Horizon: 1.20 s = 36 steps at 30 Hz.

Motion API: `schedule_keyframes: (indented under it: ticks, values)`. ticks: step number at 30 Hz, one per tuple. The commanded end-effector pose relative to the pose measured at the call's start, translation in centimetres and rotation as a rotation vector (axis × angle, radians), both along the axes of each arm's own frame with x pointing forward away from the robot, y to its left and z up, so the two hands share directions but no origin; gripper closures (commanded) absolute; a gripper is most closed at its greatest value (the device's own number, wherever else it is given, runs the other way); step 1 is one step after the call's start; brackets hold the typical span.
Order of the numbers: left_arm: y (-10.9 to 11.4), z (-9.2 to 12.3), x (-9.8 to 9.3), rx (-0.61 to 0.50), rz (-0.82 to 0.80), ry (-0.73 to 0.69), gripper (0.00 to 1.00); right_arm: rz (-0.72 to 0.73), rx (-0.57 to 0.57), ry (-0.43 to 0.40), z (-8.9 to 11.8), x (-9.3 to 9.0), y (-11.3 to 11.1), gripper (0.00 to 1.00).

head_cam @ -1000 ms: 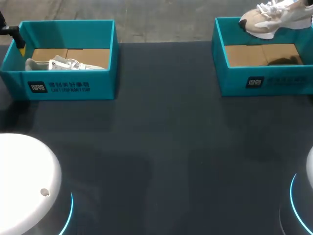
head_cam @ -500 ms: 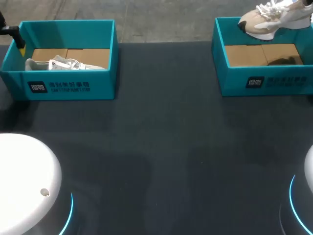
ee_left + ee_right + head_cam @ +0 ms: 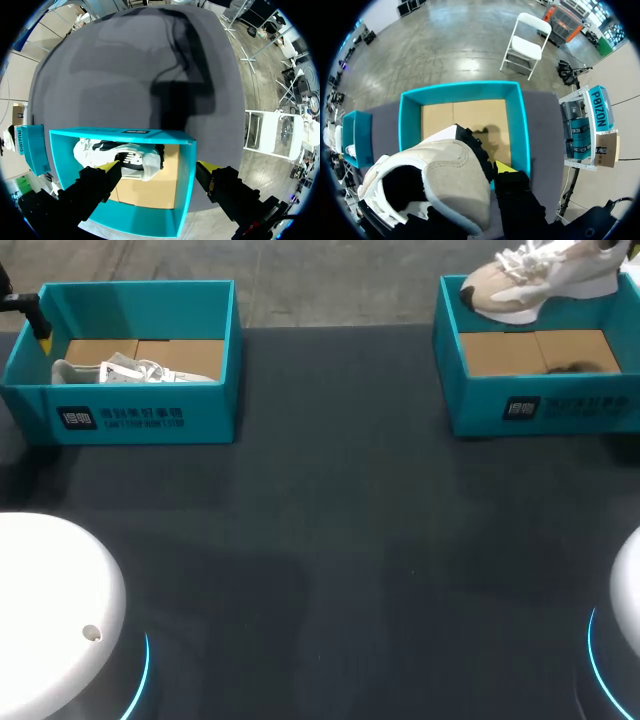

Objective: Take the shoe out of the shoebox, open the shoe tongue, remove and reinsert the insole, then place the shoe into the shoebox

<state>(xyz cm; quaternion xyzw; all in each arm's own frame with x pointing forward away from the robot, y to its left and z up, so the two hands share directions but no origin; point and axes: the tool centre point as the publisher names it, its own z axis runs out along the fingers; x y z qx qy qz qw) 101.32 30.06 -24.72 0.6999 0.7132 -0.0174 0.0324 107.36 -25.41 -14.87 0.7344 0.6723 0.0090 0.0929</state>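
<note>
With the table [image 3: 330, 520] as the work surface, the step in hand reads as take-out on the right side.

Right shoebox [image 3: 540, 405]: directly under the right gripper [image 3: 496, 172], with only bare cardboard floor showing.

Left shoebox [image 3: 130, 415]: under the left gripper [image 3: 157, 170], white shoe [image 3: 130, 370] lying inside against one wall.

Beige shoe [image 3: 530, 285]: in the air above the right shoebox's far wall, heel opening nearest the wrist. It is off the cardboard, so lift-out looks nearly done.

Right gripper: clamped on the heel collar. One yellow tip shows outside the collar, the other is hidden by the shoe.

Left gripper: fingers spread wide, holding nothing. One tip is over the white shoe, the other outside the box wall.

To do it well:
- A collar-only grip will likely let the toe swing, so travel slowly.
- Clear the near wall before descending.
- Put it down sole-flat on bare table between the boxes, laces up.
- Don't release until the sole bears weight.
- Leave the tongue side reachable for the other arm.
</note>
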Motion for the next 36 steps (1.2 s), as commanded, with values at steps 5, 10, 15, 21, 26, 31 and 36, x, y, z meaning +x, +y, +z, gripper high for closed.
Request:
schedule_keyframes:
  ticks: [5,10,15,21,26,31,36]
  values:
    - [0.0,0.1,0.0,0.003,-0.001,0.0,0.0,0.022,-0.03,-0.002,0.5,-2.9,3.2,1.0]
    - [0.0,0.1,0.0,0.003,-0.001,0.0,0.0,0.027,-0.056,0.024,0.8,-4.2,4.8,1.0]
    - [0.0,0.1,0.0,0.003,-0.001,0.0,0.0,0.036,-0.063,0.017,1.4,-5.7,6.9,1.0]
    - [0.0,0.1,0.0,0.003,-0.001,0.0,0.0,0.045,-0.065,0.016,1.4,-7.8,9.1,1.0]
    - [0.0,0.1,0.0,0.003,-0.001,0.0,0.0,0.057,-0.058,0.021,1.1,-9.6,11.2,1.0]
    - [0.0,0.1,0.0,0.003,-0.001,0.0,0.0,0.065,-0.058,0.027,0.8,-11.4,13.4,1.0]
    - [0.0,0.1,0.0,0.003,-0.001,0.0,0.0,0.091,-0.089,0.028,0.7,-12.6,15.4,1.0]
